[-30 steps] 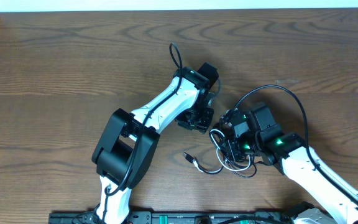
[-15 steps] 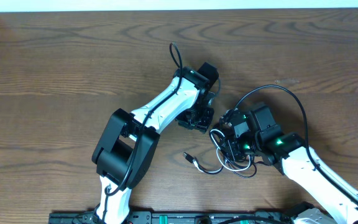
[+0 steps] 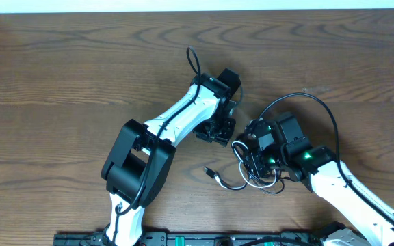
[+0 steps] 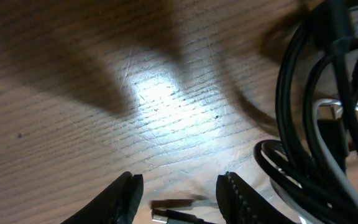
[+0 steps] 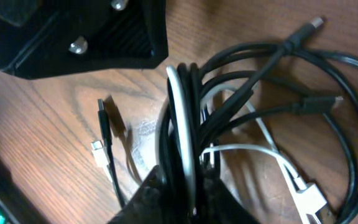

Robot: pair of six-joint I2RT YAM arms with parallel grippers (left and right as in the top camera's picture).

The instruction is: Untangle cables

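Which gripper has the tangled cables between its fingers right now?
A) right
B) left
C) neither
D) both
A: the right wrist view shows the cables passing between the fingers of the right gripper; the left gripper is open above the table, gripping nothing.

Cables (image 3: 250,171) heaped on the surface (image 3: 60,82) between two arms: left arm (image 3: 176,123) at 10 o'clock, right arm (image 3: 347,188) at 4 o'clock, one plug (image 3: 208,171) trailing toward 9 o'clock.
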